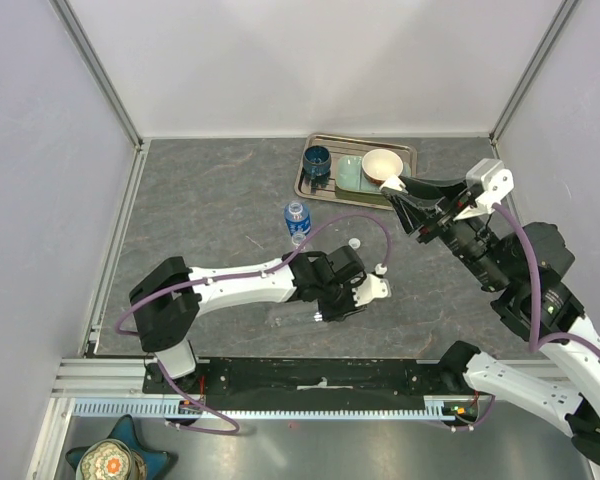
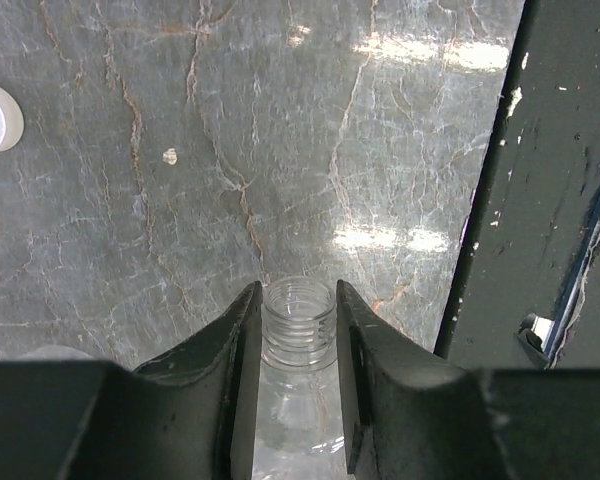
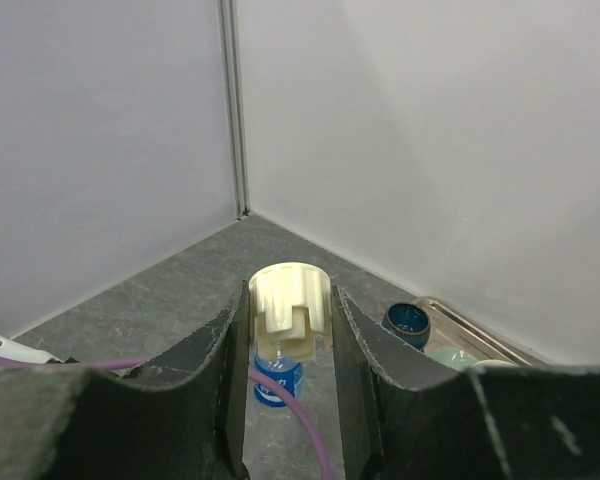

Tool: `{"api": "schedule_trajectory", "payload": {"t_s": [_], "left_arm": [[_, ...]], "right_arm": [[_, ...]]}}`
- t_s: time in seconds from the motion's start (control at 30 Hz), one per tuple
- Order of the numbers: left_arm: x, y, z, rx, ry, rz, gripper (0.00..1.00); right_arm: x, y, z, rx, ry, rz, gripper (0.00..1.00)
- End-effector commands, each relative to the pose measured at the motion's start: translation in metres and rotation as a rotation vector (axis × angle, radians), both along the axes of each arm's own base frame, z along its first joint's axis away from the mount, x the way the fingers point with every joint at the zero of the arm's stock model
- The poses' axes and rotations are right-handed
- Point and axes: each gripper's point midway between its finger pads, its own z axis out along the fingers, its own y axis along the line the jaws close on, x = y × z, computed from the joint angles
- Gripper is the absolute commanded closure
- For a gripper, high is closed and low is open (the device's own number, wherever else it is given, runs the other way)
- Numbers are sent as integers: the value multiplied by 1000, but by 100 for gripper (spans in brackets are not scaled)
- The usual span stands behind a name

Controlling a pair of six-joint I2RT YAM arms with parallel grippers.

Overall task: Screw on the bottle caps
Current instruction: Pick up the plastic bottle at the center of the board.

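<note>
the left gripper (image 2: 298, 300) has its jaws clamped on the threaded neck of a clear bottle (image 2: 298, 335). the bottle's mouth is open and uncapped, low over the tabletop (image 2: 280, 150) near the middle of the top view. the right gripper (image 3: 285, 320) has its jaws pinched on a cream cap (image 3: 290, 290), held up at the right of the top view near the tray (image 1: 410, 150), well apart from that mouth.

what could go wrong, as i judge it:
- the left jaws sit right beside the threads, so the cap could bump them before it seats.
- a cap arriving tilted would likely cross-thread.
- held only by the neck, the bottle could spin in the jaws once twisting starts.
- the purple cable (image 3: 300, 420) crosses under the cap and could snag.

the count:
- caps, two: the held one and a loose cap (image 1: 355, 242) on the tabletop just beside the left gripper.
- bottles, two for certain: the held one and an upright blue-labelled bottle (image 1: 297, 220) above it in the top view.
- a clear shape under the left arm may be the held bottle's body or a third bottle; i cannot tell.
- on the tray: one dark blue cup (image 1: 317, 160), one bowl and one pale green dish.
</note>
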Motion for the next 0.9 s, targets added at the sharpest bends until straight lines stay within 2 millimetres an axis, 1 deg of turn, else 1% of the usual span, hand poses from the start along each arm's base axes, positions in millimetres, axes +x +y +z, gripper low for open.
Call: {"api": "schedule_trajectory", "payload": {"t_s": [0.0, 0.03, 0.07, 0.1, 0.2, 0.27, 0.33, 0.43, 0.47, 0.57, 0.6, 0.63, 0.67, 0.77, 0.83, 0.87], "left_arm": [[-3, -8, 2, -30, -70, -71, 95], [-6, -8, -2, -21, -79, -85, 94], [-8, -4, -10, 0, -85, -90, 94], [-12, -5, -14, 5, -95, -106, 92], [-15, 0, -30, 43, -100, -121, 90], [-16, 3, -37, 60, -105, -123, 88], [-17, 2, -38, 59, -111, -130, 87], [-17, 1, -37, 50, -119, -131, 79], [-16, 1, -36, 49, -121, -131, 71], [-16, 0, -35, 47, -132, -129, 57], [-15, 0, -33, 45, -135, -129, 46], [-14, 1, -33, 45, -142, -124, 39], [-14, 0, -29, 35, -147, -126, 26], [-12, 2, -21, 24, -171, -117, 1], [-10, 3, -15, 21, -186, -113, 1], [-8, 1, -7, 4, -197, -108, 1]], "right_arm": [[-2, -10, 14, 32, -20, -29, 100], [-3, -12, 15, 36, -22, -32, 100], [-3, -11, 13, 33, -19, -32, 100], [-2, -12, 11, 32, -16, -35, 100], [-1, -13, 7, 31, -9, -45, 99], [-2, -14, 5, 31, -7, -46, 100], [-2, -15, 5, 31, -5, -47, 99], [-3, -14, 5, 31, -5, -43, 99], [-3, -15, 6, 31, -7, -45, 99], [-3, -15, 6, 29, -6, -46, 99], [-4, -15, 6, 29, -6, -42, 99], [-3, -13, 6, 27, -6, -39, 98], [-3, -13, 5, 25, -4, -39, 98], [-3, -13, 5, 24, -1, -39, 97], [-3, -13, 5, 23, -1, -37, 97], [-4, -14, 6, 27, -3, -37, 97]]}}
